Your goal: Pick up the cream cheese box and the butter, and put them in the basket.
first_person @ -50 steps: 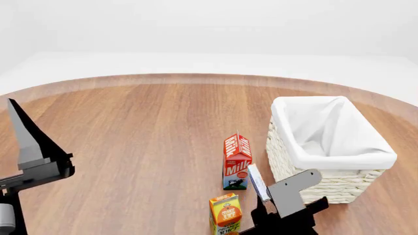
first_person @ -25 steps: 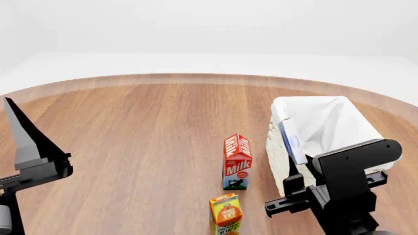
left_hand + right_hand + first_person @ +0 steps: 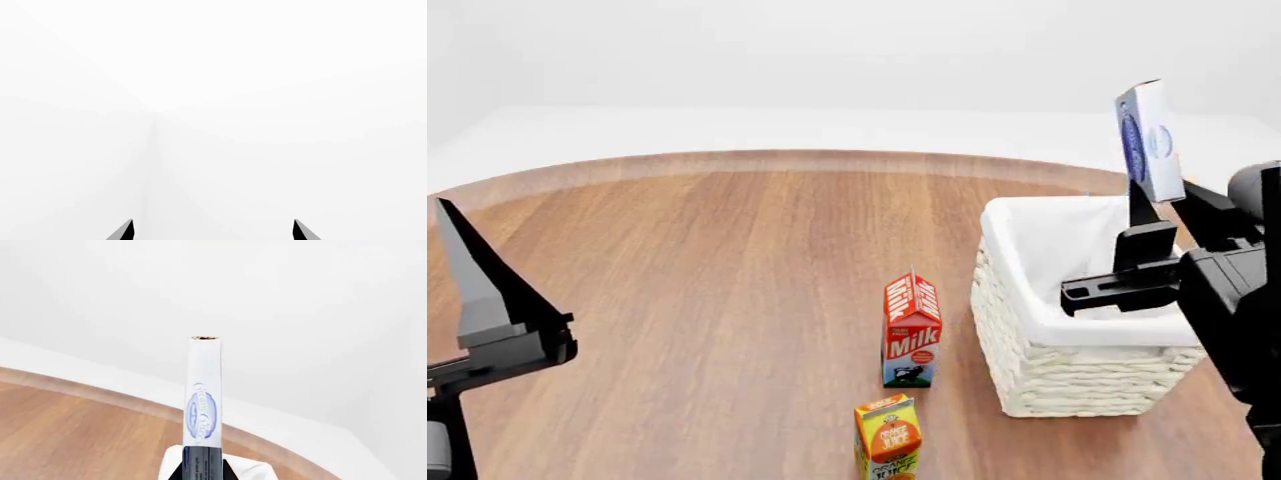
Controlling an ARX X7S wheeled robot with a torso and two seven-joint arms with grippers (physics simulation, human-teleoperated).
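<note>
Surface (image 3: 721, 260): round, wood-grain planks, smooth finish, pale rim band. White featureless surroundings.

Basket (image 3: 1054, 375): rectangular, off-white woven wall, white cloth lining folded over the rim. It stands at about 3 o'clock on the surface. Its near right corner is hidden behind the right arm.

Cream cheese box (image 3: 1148, 140): small flat carton, blue and white, held upright on its narrow edge, lifted clear above the basket's far right part. In the right wrist view the cream cheese box (image 3: 204, 405) shows edge-on as a thin white strip with blue script, its lower end dark between the pincer tips, a corner of white lining below it.

Right pincer (image 3: 1144, 215): dark, angular; closed narrowly on the lower end of the box. Much of the arm is cut off at the frame edge.

Left pincer (image 3: 212, 231): only two black pointed tips show at the picture's edge, set well apart, nothing between them, facing blank white. In the head view one long dark tapered finger (image 3: 474, 270) points up at about 9 o'clock.

Milk carton (image 3: 912, 330): red, gable-topped, upright, just at 9 o'clock of the basket, not touching it. Juice carton (image 3: 888, 438): orange, upright, nearer the robot, its base cut off.

Butter: not visible in any view.
</note>
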